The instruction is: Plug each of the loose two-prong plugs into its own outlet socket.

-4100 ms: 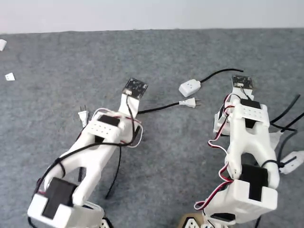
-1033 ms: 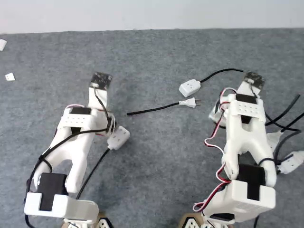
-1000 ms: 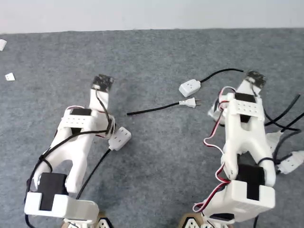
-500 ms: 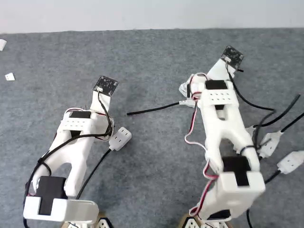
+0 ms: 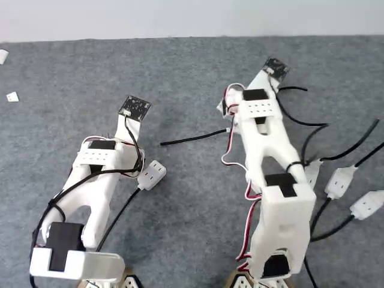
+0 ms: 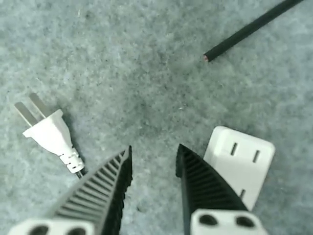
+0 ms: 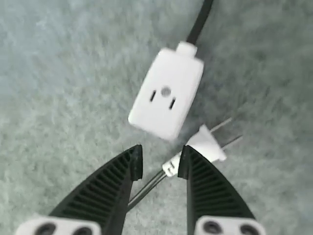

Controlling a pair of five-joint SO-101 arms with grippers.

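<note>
In the left wrist view, a white two-prong plug [image 6: 49,133] lies on the grey carpet beside one finger of my left gripper [image 6: 152,152], which is open and holds nothing. A white outlet socket [image 6: 240,155] lies beside the other finger; the high view shows this socket [image 5: 151,174] next to the left arm. My right gripper [image 7: 160,154] is open above a second white plug [image 7: 208,143], whose cable runs between the fingers. Just beyond it lies another white socket [image 7: 167,100] on a black cord.
A loose black cable [image 5: 193,138] crosses the carpet between the arms; its cut end [image 6: 207,57] lies ahead of the left gripper. Three more white sockets [image 5: 338,180] on black cords lie to the right of the right arm. The grey carpet [image 5: 72,72] is bare on the far left but for two small white objects.
The right arm has swung left from the right side until it stands over the middle socket and plug. The left arm's wrist has shifted slightly.
</note>
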